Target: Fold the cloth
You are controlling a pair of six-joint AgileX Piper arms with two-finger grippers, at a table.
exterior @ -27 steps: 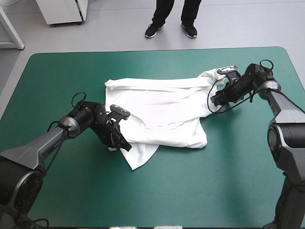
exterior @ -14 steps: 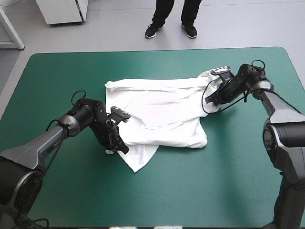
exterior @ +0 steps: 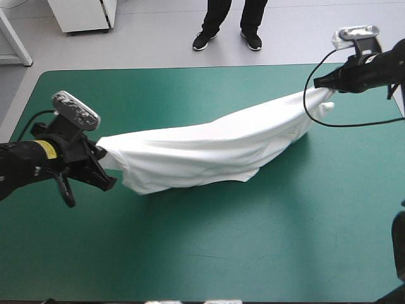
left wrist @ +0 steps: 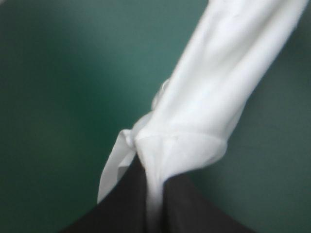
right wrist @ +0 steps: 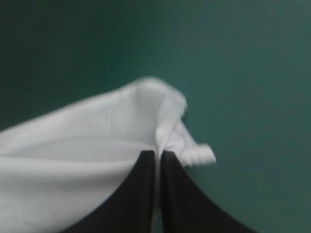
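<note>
- The white cloth T-shirt (exterior: 209,149) hangs above the desk as one long, loosely gathered band, held at both ends.
- It runs on a slant from the desk's left side, nearer the front, up toward the far right corner.
- Its middle sags and bulges with soft folds. The lowest folds come down to the teal-green cover (exterior: 253,247) or very near it, and I cannot tell whether they touch.
- The right end is higher than the left and narrows to a bunched point. A small loose flap sticks out just beside that point.
- The left end also narrows to a twisted knot of cloth with a thin strip hanging beside it, as the left wrist view shows.
- The left hand (exterior: 105,167) is pinching that left end. In its own view the two broad black fingers (left wrist: 121,213) stand pressed almost together, with a white ridge of cloth caught between them.
- The right hand (exterior: 321,82) is pinching the right end, raised over the far right corner of the desk. In its own view the black fingers (right wrist: 138,194) are all but closed, with a thin sheet of T-shirt in the slit between them and the rest billowing off to one side.
- The two hands are well apart, one near each side of the flat desk (exterior: 354,209).
</note>
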